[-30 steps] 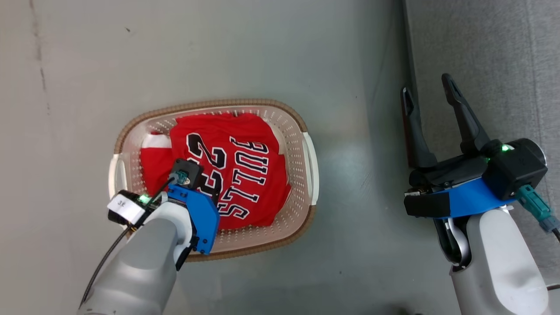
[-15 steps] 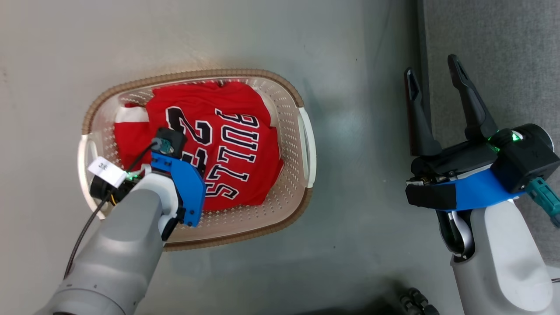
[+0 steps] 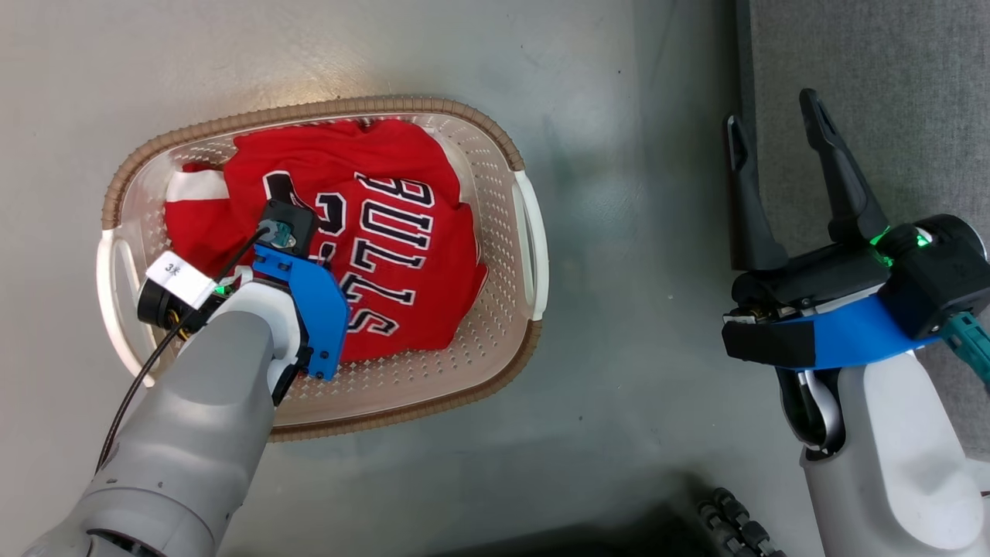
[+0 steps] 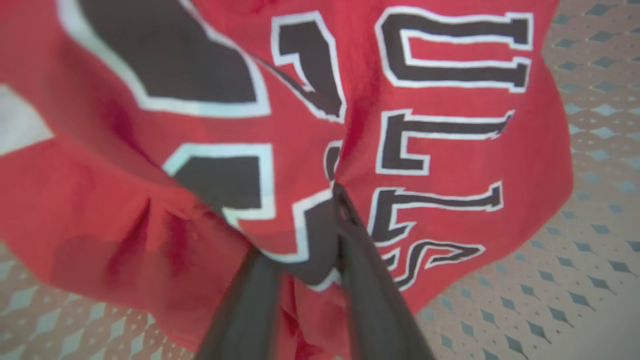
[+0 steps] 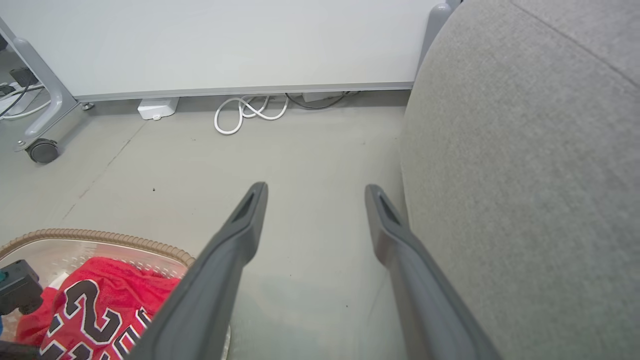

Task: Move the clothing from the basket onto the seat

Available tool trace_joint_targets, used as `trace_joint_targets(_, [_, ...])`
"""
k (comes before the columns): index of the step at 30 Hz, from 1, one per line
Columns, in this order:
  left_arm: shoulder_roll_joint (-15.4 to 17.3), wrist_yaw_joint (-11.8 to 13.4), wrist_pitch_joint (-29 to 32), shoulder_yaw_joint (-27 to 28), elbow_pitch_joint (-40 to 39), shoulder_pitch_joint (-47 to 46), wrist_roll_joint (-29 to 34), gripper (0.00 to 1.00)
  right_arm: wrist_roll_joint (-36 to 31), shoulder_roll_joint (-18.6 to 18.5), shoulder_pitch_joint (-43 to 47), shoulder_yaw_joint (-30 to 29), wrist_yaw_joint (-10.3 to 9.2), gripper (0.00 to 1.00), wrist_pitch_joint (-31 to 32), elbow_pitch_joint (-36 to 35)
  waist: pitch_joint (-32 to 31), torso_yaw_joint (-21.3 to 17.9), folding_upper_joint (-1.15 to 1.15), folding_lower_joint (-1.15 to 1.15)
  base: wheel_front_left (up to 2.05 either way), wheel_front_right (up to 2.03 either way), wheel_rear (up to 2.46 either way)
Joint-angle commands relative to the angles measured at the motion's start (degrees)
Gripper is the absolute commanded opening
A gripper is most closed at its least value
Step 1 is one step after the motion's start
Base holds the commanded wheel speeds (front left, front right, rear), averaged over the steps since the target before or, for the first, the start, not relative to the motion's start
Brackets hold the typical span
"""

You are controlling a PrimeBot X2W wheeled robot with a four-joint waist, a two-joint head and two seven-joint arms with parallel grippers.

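Note:
The clothing (image 3: 402, 232), a red jersey with black-and-white lettering, lies in the oval cream basket (image 3: 309, 108) on the floor. My left arm (image 3: 298, 286) reaches down into the basket. In the left wrist view my left gripper (image 4: 337, 192) is shut on a pinched fold of the clothing (image 4: 450, 125), above the perforated basket (image 4: 590, 150) floor. My right gripper (image 3: 769, 110) hangs open and empty beside the edge of the grey seat (image 3: 889, 77). The right wrist view shows that gripper (image 5: 315, 189) over bare floor, with the seat (image 5: 525, 175) on its right and the basket (image 5: 100, 235) holding the clothing (image 5: 100, 300) at lower left.
A white cable (image 5: 250, 112), a small white box (image 5: 157, 107) and a caster wheel (image 5: 42, 150) lie along the far wall. Grey floor separates basket and seat. A dark ribbed part (image 3: 727, 526) shows at the head view's bottom edge.
The head camera has moved, so the whole picture shifted. The jersey now puckers around my left gripper and its near edge has drawn in a little. The right gripper stays open.

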Motion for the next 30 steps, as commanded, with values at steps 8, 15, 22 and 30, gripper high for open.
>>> trace_joint_targets(8, [-1.2, -0.2, -5.1, -0.7, 0.4, -0.2, 0.0, 0.0, -0.9, -0.2, -1.0, -0.9, 0.11, 1.0, -0.2, 0.0, -2.6, 1.6, 0.0, 0.0, 0.0, 0.0, 0.0])
trace_joint_targets(15, [-3.0, -0.6, -10.9, -1.4, 0.0, 1.8, -1.1, 0.0, -1.9, -0.2, 0.5, -1.4, 0.11, 1.0, -0.2, 0.9, -7.6, 3.6, 0.0, 0.0, 0.0, 0.0, 0.0])
trace_joint_targets(22, [-4.2, -0.6, -16.9, -1.5, -0.8, 4.8, -2.8, 0.0, -2.6, -0.4, 2.6, -1.7, 0.1, 1.0, -0.2, 2.0, -14.4, 5.4, 0.0, 0.0, 0.0, 0.0, 0.0])
trace_joint_targets(30, [-4.3, -0.6, -20.0, -1.3, -3.5, 8.2, -5.0, 0.0, -2.6, -0.6, 6.0, -1.8, 0.07, 1.0, -0.2, 3.8, -23.0, 7.1, 0.0, 0.0, 0.0, 0.0, 0.0])
